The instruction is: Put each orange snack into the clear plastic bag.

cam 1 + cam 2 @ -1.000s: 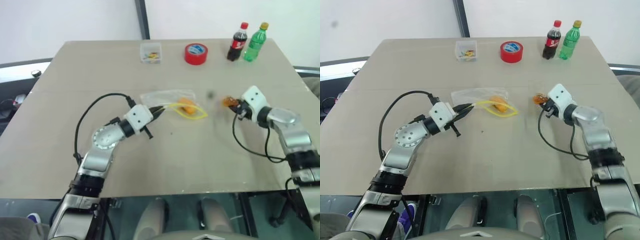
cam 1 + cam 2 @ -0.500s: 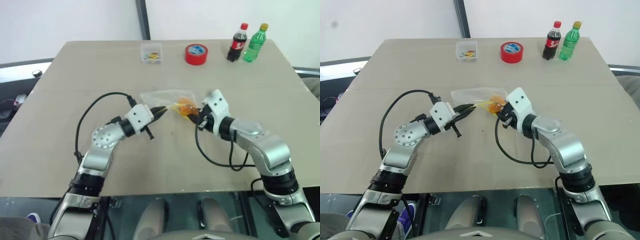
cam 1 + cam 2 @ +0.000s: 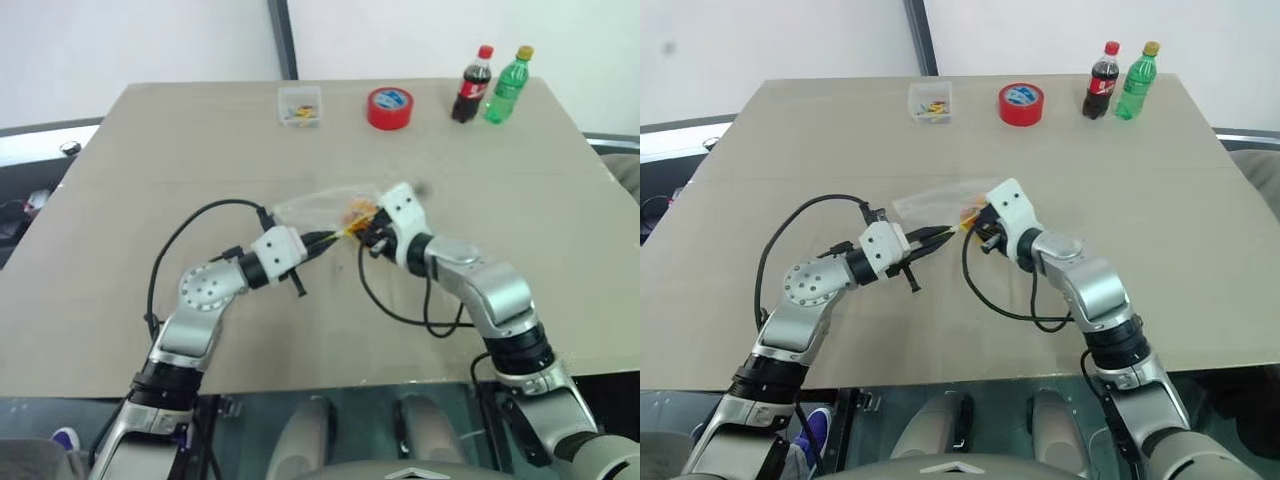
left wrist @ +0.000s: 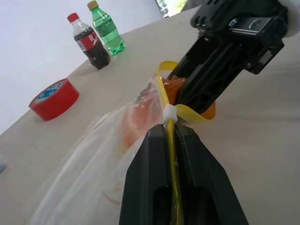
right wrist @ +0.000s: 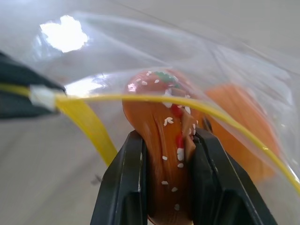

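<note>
Resting on tan table [image 3: 150,150]: clear plastic bag [image 3: 315,208] | left gripper [image 3: 335,236] pinching bag | right gripper [image 5: 164,140] clamping orange snack [image 5: 164,140]

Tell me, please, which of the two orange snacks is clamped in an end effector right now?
The speckled orange snack at the bag's yellow mouth, pinched by the right end effector. The other snack already lies inside the clear plastic bag.

orange snack [image 5: 166,140] is glossy orange-brown with white speckles plus red and green bits; clear plastic bag [image 4: 84,159] see-through with a yellow seal strip; red tape roll [image 3: 390,107] at 12 o'clock, blue-white inside
</note>
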Motion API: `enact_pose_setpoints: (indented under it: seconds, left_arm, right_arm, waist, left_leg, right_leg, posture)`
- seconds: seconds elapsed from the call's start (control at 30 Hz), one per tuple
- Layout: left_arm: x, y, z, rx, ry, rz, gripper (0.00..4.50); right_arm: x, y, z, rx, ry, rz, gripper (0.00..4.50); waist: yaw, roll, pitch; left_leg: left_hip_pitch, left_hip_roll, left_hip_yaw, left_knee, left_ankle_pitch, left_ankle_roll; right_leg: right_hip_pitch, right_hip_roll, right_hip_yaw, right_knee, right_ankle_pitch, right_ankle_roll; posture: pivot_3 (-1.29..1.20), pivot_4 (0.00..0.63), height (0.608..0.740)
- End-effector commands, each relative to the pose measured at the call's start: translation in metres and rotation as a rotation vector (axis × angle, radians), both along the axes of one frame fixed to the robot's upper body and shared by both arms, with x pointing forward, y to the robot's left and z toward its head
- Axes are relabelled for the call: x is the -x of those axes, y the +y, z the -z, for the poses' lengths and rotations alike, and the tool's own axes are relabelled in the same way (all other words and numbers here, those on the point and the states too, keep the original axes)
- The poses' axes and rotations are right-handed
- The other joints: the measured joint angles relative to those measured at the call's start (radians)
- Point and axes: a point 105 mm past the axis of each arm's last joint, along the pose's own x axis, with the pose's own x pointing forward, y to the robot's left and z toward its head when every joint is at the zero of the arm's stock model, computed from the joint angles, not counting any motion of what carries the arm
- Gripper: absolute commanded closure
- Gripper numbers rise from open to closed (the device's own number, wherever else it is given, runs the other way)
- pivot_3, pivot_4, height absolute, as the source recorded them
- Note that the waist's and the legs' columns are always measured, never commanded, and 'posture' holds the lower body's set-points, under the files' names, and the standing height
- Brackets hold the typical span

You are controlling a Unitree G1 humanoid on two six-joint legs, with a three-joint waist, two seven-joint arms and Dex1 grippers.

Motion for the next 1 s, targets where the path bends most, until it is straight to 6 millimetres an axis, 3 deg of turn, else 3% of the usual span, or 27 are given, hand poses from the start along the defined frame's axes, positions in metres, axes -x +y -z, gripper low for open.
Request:
enact_pose_setpoints:
  seconds: [0.03,0.2,0.43,0.53,0.73,1.0]
  left_arm:
    - [0.007,-0.003,-0.01,0.004,-0.043,0.029,4.5]
    - [0.001,0.005,-0.012,0.043,-0.018,-0.029,4.5]
    - [-0.009,0.014,-0.013,0.085,0.017,-0.101,4.5]
    - [-0.014,0.014,-0.016,0.096,0.01,-0.113,4.5]
    - [-0.021,0.018,-0.025,0.134,0.024,-0.123,4.5]
    - [-0.018,0.014,-0.027,0.131,0.025,-0.094,4.5]
  right_arm:
    - [-0.012,0.009,-0.003,-0.018,-0.064,-0.009,2.83]
    - [-0.019,-0.006,-0.001,0.009,-0.12,0.058,0.72]
    - [0.014,-0.056,-0.014,0.026,-0.176,0.046,0.72]
    - [0.031,-0.065,-0.015,0.059,-0.228,-0.009,0.72]
    - [0.02,-0.094,0.007,0.332,-0.352,0.095,0.72]
    - [-0.005,-0.071,0.011,0.408,-0.482,0.061,0.72]
  waist:
    - [0.0,0.0,0.0]
    - [-0.001,0.0,0.0]
    - [0.005,0.0,0.0]
    - [0.001,0.0,0.0]
    - [-0.002,0.0,0.0]
    - [-0.002,0.0,0.0]
  left_leg:
    - [0.0,0.0,0.0,0.0,0.0,0.0]
    - [0.0,0.0,0.0,0.0,0.0,0.0]
    - [-0.002,0.0,-0.001,0.0,0.0,0.0]
    - [-0.001,0.0,-0.001,0.0,0.0,0.0]
    - [0.0,0.0,0.001,0.0,0.0,0.0]
    - [0.0,0.001,0.001,0.0,0.0,0.0]
  right_leg:
    - [0.0,0.0,0.0,0.0,0.0,0.0]
    - [-0.001,0.0,0.0,0.0,0.0,0.0]
    - [0.0,0.0,-0.001,-0.001,0.0,0.0]
    - [0.0,0.0,-0.001,-0.001,0.0,0.0]
    - [0.0,0.001,0.0,0.0,0.0,0.0]
    - [0.0,0.001,0.0,0.0,0.0,0.0]
  posture:
    - [0.0,0.15,0.74]
    - [0.0,0.15,0.74]
    - [0.0,0.15,0.74]
    - [0.0,0.15,0.74]
    - [0.0,0.15,0.74]
    - [0.0,0.15,0.74]
